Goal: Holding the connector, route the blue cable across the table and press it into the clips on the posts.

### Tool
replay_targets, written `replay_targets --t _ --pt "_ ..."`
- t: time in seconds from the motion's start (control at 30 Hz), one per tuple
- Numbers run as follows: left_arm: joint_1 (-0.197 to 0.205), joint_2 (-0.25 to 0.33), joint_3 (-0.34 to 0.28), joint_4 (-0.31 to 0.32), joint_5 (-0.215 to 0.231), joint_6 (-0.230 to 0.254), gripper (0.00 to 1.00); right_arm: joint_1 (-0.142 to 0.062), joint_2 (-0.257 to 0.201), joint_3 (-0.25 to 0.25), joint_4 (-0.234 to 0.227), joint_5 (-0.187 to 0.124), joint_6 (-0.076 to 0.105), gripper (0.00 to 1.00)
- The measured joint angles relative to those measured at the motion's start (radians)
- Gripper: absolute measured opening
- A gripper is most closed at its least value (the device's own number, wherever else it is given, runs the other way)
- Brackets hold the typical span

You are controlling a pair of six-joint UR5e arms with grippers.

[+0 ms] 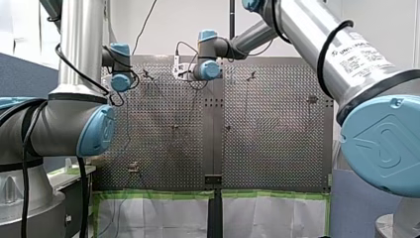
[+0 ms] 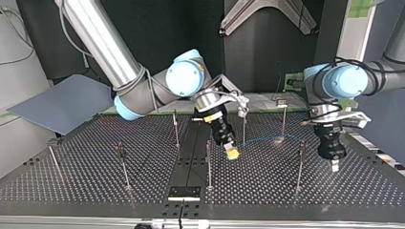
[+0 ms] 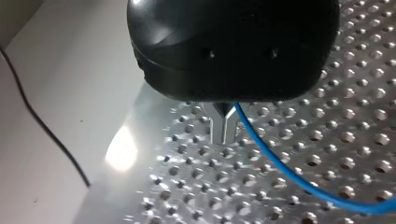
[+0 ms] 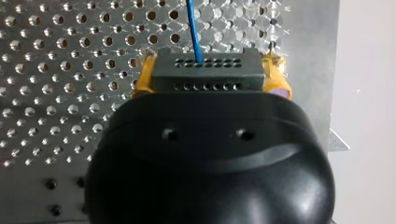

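Connector (image 4: 206, 74) sits clamped in my right gripper (image 2: 232, 153), angled tableward.

**Glare on Metal, Dim Backdrop**

In the left wrist view we see a white glare patch on the table (image 3: 154, 140) edge, and our left gripper (image 3: 223, 133) has a soft, out-of-focus body. In the right wrist view the connector (image 4: 205, 74) is evenly lit and crisp. The top view's backdrop (image 2: 157, 28) is dark, our right arm (image 2: 102, 43) streaked with highlights. The front view's nearest arm joints (image 1: 384, 144) are clear.
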Motion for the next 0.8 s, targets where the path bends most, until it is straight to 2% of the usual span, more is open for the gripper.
replay_targets --t 0.17,0.37,0.67,0.8 --pt "0.004 -0.018 0.011 -0.001 0.027 0.000 0.00 0.000 0.015 -0.040 0.001 0.000 -0.001 0.00" --pt "0.013 -0.057 0.048 -0.019 0.029 0.010 0.00 -0.002 0.027 -0.075 0.003 0.003 -0.001 0.00" --pt "0.026 -0.131 0.068 -0.036 0.024 0.012 0.00 -0.002 0.042 -0.094 0.018 0.020 -0.002 0.00" --pt "0.028 -0.137 0.069 -0.060 0.021 0.016 0.00 0.001 0.043 -0.099 0.027 0.022 -0.004 0.00"
